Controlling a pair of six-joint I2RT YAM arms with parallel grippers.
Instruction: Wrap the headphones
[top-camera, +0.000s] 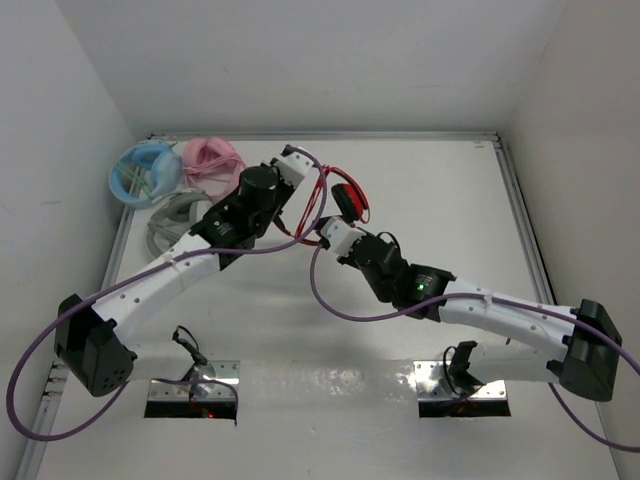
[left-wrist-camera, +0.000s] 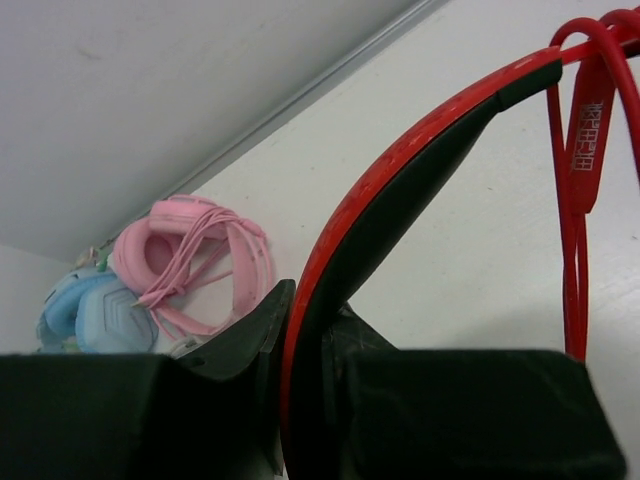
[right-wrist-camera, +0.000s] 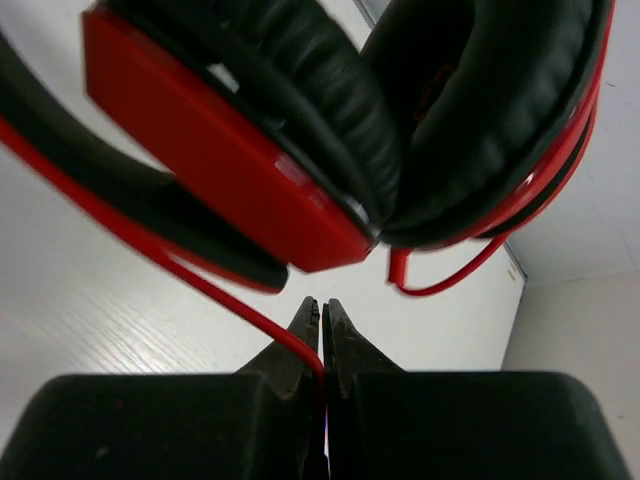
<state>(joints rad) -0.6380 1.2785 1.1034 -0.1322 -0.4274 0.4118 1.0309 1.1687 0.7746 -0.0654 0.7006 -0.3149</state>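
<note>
The red headphones (top-camera: 350, 203) hang in the air above the middle of the table, between my two grippers. My left gripper (top-camera: 296, 168) is shut on the black-and-red headband (left-wrist-camera: 400, 200), which runs up and right from the jaws (left-wrist-camera: 310, 330). Loops of the thin red cable (left-wrist-camera: 575, 230) hang from the headband's far end. My right gripper (top-camera: 335, 235) sits just below the ear cups (right-wrist-camera: 300, 150). It is shut (right-wrist-camera: 322, 312) on the red cable (right-wrist-camera: 200, 285), which leads up left from the jaws. The black ear cushions (right-wrist-camera: 480, 110) press together.
A pink pair (top-camera: 212, 158), a blue pair (top-camera: 143, 170) and a grey pair (top-camera: 175, 215) lie in the far left corner. The pink pair (left-wrist-camera: 190, 260) and blue pair (left-wrist-camera: 95, 315) show behind my left fingers. White walls enclose the table on three sides.
</note>
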